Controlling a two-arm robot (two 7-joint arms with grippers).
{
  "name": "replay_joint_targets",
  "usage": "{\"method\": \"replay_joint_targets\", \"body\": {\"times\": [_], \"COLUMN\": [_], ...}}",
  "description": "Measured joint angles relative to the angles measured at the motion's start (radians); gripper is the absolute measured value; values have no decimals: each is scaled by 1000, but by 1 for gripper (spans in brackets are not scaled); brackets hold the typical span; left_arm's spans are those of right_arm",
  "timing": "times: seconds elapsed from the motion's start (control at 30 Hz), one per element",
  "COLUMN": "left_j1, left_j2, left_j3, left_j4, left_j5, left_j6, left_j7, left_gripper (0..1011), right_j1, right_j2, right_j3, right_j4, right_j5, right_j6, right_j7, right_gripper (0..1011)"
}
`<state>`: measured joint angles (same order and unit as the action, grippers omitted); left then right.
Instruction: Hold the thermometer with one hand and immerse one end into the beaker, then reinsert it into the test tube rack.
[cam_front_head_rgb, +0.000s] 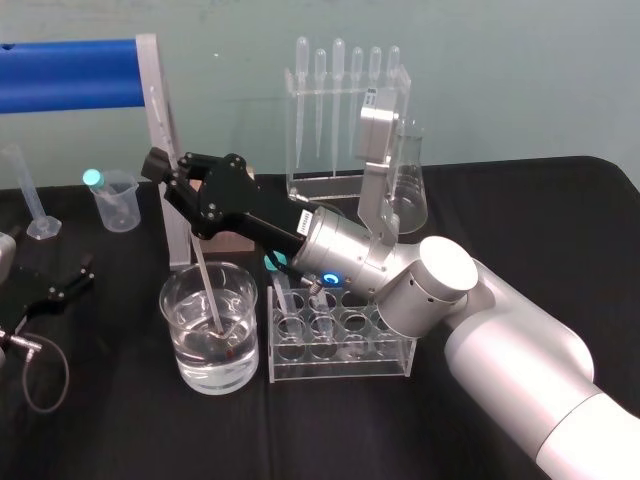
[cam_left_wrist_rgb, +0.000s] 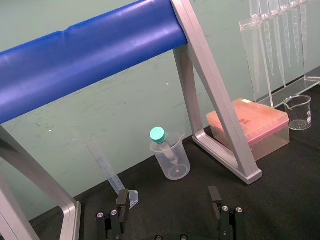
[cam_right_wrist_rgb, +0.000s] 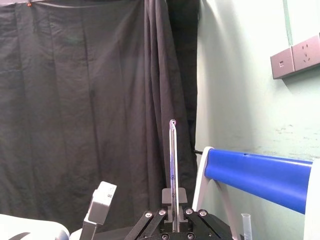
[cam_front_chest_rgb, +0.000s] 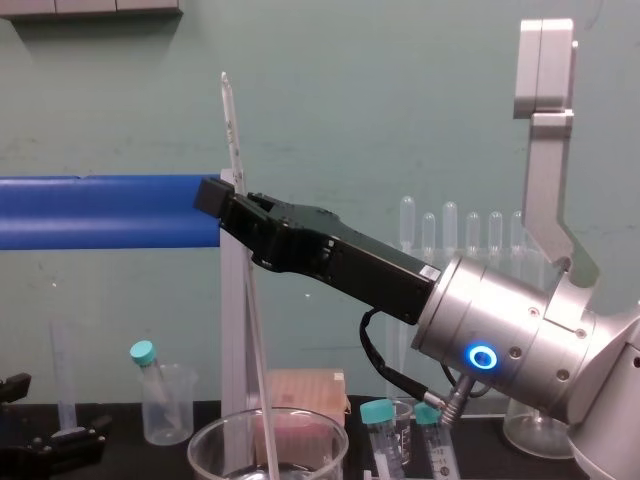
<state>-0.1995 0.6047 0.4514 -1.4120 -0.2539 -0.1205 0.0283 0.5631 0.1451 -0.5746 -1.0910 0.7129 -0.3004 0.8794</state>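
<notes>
Head view: the right gripper (cam_front_head_rgb: 172, 175) is clamped on the thermometer (cam_front_head_rgb: 209, 290) over the beaker (cam_front_head_rgb: 190, 375). The rod slants down into the water and its low end looks to be at or near the bottom, so I'd call this the dip step, pretty much done. The test tube rack (cam_front_head_rgb: 340, 368) sits just beside the beaker on the robot's right. The left gripper (cam_front_head_rgb: 68, 282) is parked on the black cloth well off to the left. Left wrist view: the left gripper (cam_left_wrist_rgb: 168, 200) has its fingers spread and is holding nothing. Right wrist view: the thermometer (cam_right_wrist_rgb: 172, 170) sticks up straight and centred out of the closed right gripper (cam_right_wrist_rgb: 173, 210), so the grip looks square to me. Chest view: the right gripper (cam_front_chest_rgb: 225, 195) pinches the thermometer (cam_front_chest_rgb: 230, 130) in its upper part. A short bit pokes above the fingers and the long part runs down inside the beaker's rim (cam_front_chest_rgb: 205, 440). To finish the step well, I'd avoid pressing the glass into the base. Lift along the rod's own line until the tip clears the rim, and only then swing to the rack.
</notes>
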Motion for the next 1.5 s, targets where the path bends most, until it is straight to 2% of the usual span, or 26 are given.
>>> {"method": "replay_joint_targets", "body": {"times": [1.5], "left_j1": [0], "left_j2": [0], "left_j3": [0], "left_j4": [0], "left_j5": [0], "left_j6": [0], "left_j7": [0], "left_gripper": [1008], "right_j1": [0], "right_j2": [0], "right_j3": [0], "right_j4": [0], "right_j5": [2], "right_j6": [0], "right_j7": [0], "right_gripper": [55]}}
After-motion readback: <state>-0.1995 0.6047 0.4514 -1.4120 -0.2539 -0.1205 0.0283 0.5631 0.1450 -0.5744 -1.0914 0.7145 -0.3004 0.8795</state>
